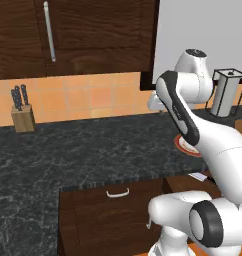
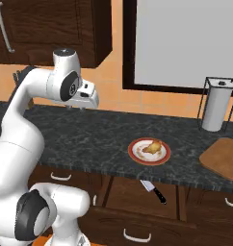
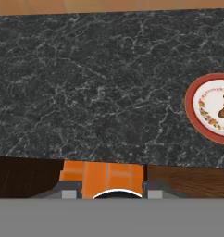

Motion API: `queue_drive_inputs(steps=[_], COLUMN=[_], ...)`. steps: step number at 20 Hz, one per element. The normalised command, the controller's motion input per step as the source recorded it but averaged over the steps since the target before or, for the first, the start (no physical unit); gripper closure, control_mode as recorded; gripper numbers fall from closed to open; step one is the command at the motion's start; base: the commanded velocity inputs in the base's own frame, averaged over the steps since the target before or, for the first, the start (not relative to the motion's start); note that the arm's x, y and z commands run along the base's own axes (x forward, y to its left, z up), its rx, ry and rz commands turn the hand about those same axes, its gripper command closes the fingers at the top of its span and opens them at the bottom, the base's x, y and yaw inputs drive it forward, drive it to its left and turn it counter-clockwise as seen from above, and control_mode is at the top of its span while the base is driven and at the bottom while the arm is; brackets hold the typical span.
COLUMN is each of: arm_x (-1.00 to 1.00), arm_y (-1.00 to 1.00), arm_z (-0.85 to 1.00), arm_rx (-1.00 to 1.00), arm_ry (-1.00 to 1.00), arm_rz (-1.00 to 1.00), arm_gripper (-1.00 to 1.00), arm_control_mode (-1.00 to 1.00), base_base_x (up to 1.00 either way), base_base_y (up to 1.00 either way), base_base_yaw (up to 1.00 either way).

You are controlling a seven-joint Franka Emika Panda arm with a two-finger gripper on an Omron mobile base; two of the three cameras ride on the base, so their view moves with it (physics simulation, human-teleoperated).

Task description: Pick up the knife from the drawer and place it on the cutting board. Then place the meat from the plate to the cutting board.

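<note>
Left base view: drawer (image 1: 110, 210) pulled out under the worktop (image 1: 78, 150).
Right base view: knife (image 2: 153, 190) in it, blade up-left, handle down-right, below and right of raised gripper (image 2: 74, 107).
Hand view: fingers (image 3: 70, 190) spread, empty.

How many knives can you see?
4: three dark-handled knives stuck in the wooden block on the counter, and one small knife lying in the open drawer. More may be hidden.

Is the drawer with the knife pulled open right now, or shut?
Open. In the right base view the drawer juts out past the counter's edge, and the knife lies exposed inside it, black handle toward the right.
</note>
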Motion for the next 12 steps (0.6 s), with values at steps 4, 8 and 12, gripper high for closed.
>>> queue_drive_inputs(steps=[4,8,12], arm_x=[0.0,0.0,0.0], arm_y=[0.0,0.0,0.0], arm_z=[0.0,0.0,0.0], arm_rx=[0.0,0.0,0.0], arm_ry=[0.0,0.0,0.0], arm_rz=[0.0,0.0,0.0], arm_gripper=[-1.0,-1.0,-1.0], arm_control_mode=[1.0,1.0,1.0], base_base_x=[-0.43,-0.74,-0.07], base_base_y=[-0.11,-0.44,-0.87], base_base_yaw=[0.0,-0.01,0.06])
